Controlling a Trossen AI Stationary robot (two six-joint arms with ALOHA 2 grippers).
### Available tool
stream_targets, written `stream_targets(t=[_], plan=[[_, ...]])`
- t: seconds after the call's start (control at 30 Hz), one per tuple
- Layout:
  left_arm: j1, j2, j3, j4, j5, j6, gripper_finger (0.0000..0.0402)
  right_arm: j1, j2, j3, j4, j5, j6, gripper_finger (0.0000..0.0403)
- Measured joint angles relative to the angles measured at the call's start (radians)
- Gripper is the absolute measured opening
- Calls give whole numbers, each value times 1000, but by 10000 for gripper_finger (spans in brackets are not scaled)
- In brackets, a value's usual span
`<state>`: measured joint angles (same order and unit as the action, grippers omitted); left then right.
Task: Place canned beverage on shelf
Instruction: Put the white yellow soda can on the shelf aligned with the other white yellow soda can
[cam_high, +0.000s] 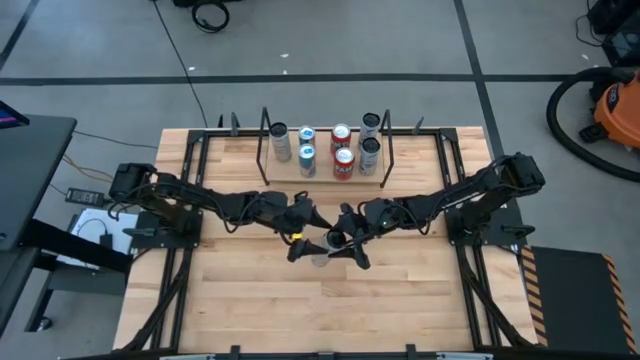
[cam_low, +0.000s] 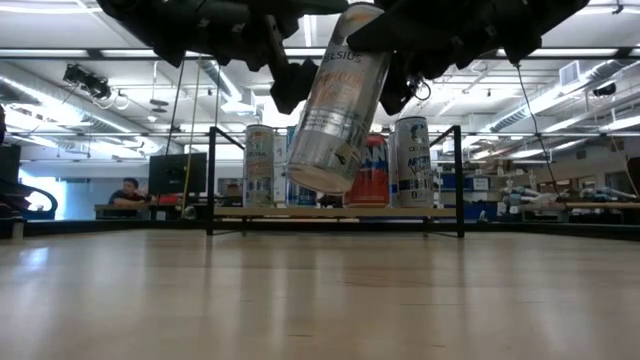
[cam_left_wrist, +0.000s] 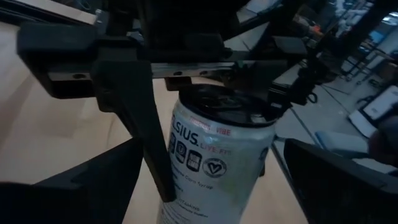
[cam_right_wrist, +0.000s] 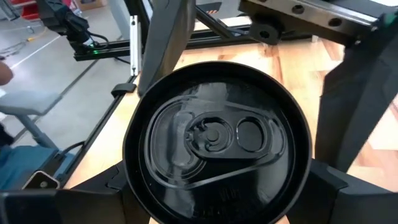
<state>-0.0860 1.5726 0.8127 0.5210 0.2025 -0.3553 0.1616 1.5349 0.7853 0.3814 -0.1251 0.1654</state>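
Celsius can (cam_low: 338, 100): frame centre, tilted, lifted clear of the bench (cam_low: 320, 300)
Right hand (cam_high: 345, 243): clamped on the can's top
Left hand (cam_high: 297, 238): fingers apart, just beside the can
Shelf (cam_high: 325, 175): upper centre, carrying seven upright cans behind the raised one

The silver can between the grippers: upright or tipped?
Tipped. In the low view the silver can hangs off the table, leaning.

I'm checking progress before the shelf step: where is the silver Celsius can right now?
The silver Celsius can hangs tilted above the table's middle in the low view, off the wood, between the left gripper and right gripper, in front of the shelf.
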Motion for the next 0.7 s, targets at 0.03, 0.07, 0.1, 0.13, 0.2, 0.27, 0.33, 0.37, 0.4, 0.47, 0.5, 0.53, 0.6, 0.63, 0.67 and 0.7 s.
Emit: stream_targets(t=[0.03,0.07,0.1,0.13,0.2,0.27,0.33,0.37,0.4,0.47,0.5,0.53,0.6,0.63,0.67,0.7], plan=[[0,0,0,1,18,0,389,0,0,0,3,-3,0,277],[0,0,0,3,35,0,389,1,0,0,7,-4,1,277],[0,0,0,3,42,0,389,1,0,0,10,-4,1,277],[-1,0,0,3,46,0,389,1,0,0,12,-7,1,277],[-2,0,0,1,51,0,389,2,0,0,19,-8,4,277],[-2,0,0,4,53,1,389,1,0,0,37,-14,23,277],[-2,0,0,9,56,1,389,1,0,0,49,-19,26,277],[-2,0,0,9,57,1,389,1,-1,0,48,-18,26,277],[-2,0,0,8,57,1,389,1,-1,0,47,-17,26,277],[-2,0,0,8,57,1,389,1,-1,0,46,-12,26,277],[-2,0,0,9,56,1,389,1,-1,0,48,-12,26,277],[-2,0,0,10,57,1,389,1,-1,0,51,-12,26,277],[-2,0,-2,23,57,0,389,1,-1,0,63,-12,26,277],[-2,0,-2,28,57,0,389,1,-1,0,73,-11,26,277],[-2,0,-2,33,56,1,389,1,-1,0,80,-8,26,277],[-2,0,-2,33,56,2,389,1,-1,0,88,-6,25,277]])
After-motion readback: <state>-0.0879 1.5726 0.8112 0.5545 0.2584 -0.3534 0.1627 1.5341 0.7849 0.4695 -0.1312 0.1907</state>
